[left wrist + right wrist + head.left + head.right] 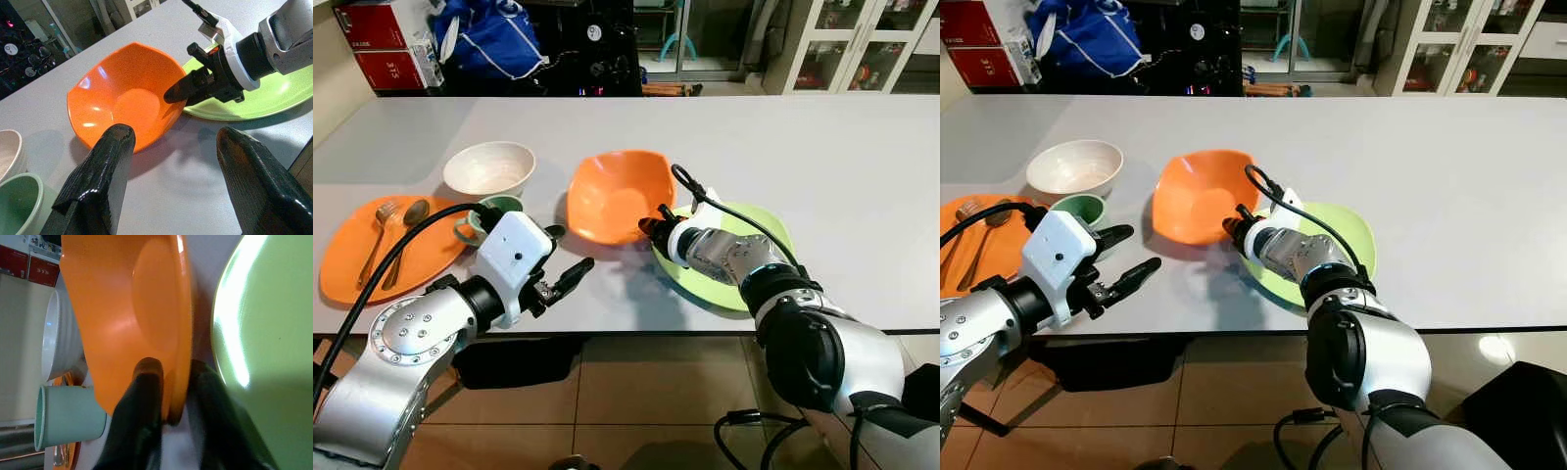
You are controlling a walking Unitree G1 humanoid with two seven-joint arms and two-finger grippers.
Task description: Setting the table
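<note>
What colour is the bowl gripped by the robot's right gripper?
Orange; the bowl held at its rim by the right gripper shows best in the left wrist view.

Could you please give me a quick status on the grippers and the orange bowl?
Right gripper pinching rim of orange bowl, bowl tilted. Left gripper open, hovering over table. Green plate beside bowl.

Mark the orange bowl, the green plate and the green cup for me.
orange bowl [607, 196]: left eye view, inner base.
green plate [759, 230]: left eye view, bare inner surface near the far rim.
green cup [1080, 209]: right eye view, inside of the mouth.
</note>
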